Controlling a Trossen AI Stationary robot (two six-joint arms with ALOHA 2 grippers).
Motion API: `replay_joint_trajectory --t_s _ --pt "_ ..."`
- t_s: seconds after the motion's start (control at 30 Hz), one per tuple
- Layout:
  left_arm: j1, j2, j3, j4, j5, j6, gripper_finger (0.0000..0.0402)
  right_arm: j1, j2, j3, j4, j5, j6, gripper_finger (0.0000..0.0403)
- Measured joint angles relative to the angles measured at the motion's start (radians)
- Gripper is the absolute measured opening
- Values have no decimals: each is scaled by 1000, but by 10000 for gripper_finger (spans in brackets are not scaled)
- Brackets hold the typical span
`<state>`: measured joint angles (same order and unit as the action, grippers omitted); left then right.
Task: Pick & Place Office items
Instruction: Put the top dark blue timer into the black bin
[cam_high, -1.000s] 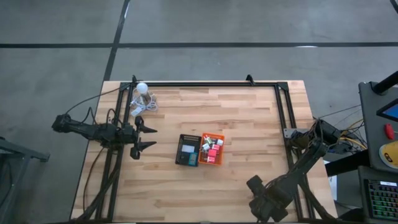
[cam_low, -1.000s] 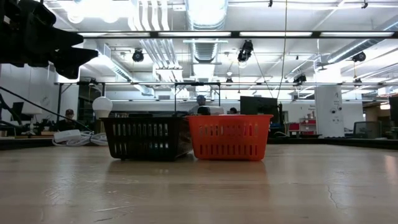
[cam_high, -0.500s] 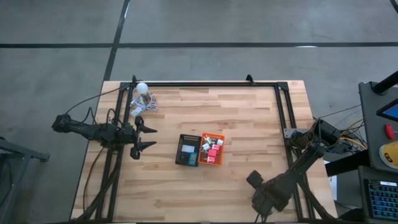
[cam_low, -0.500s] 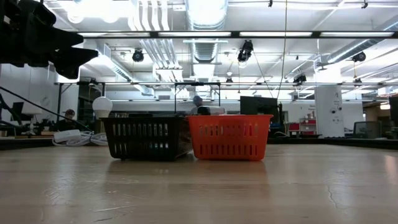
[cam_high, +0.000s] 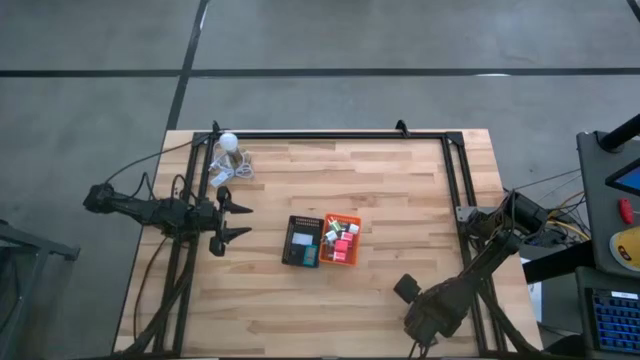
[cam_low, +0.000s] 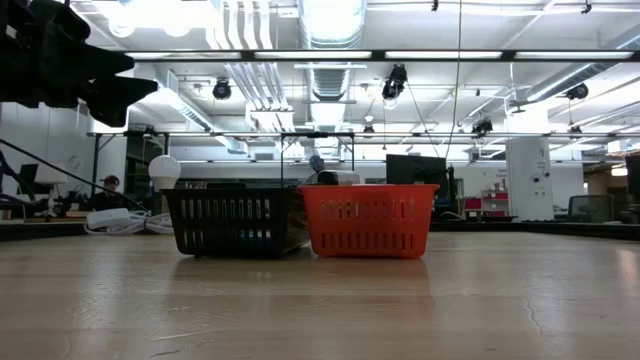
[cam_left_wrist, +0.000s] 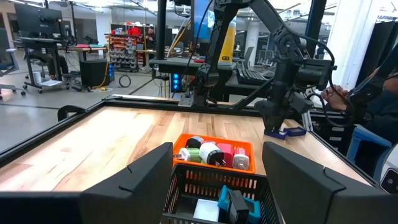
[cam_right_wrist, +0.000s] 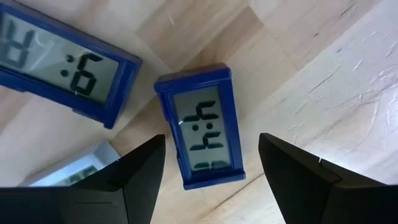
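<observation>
Two blue clocks (cam_right_wrist: 200, 124) lie on the table under the open, empty right gripper (cam_right_wrist: 211, 180); left gripper (cam_high: 240, 221) waits open, empty too.

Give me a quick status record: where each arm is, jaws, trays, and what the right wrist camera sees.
left gripper: left of the trays, above the table, jaws open, empty
right gripper: near the table's front right corner, jaws open, over a blue clock
second blue clock: lies beside the first
black tray: touching the orange tray, mid-table
small items: in the orange tray
</observation>
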<state>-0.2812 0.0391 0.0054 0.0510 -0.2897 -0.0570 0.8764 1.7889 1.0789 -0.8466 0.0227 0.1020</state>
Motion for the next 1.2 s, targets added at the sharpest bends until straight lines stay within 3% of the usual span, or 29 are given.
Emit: replay_joint_trajectory --t_s 0.97,1.2 --pt "0 0 0 0 0 0 252 0 0 -43 65 -5 6 240" --pt "0 0 0 0 0 0 252 0 0 -42 63 -5 -32 218"
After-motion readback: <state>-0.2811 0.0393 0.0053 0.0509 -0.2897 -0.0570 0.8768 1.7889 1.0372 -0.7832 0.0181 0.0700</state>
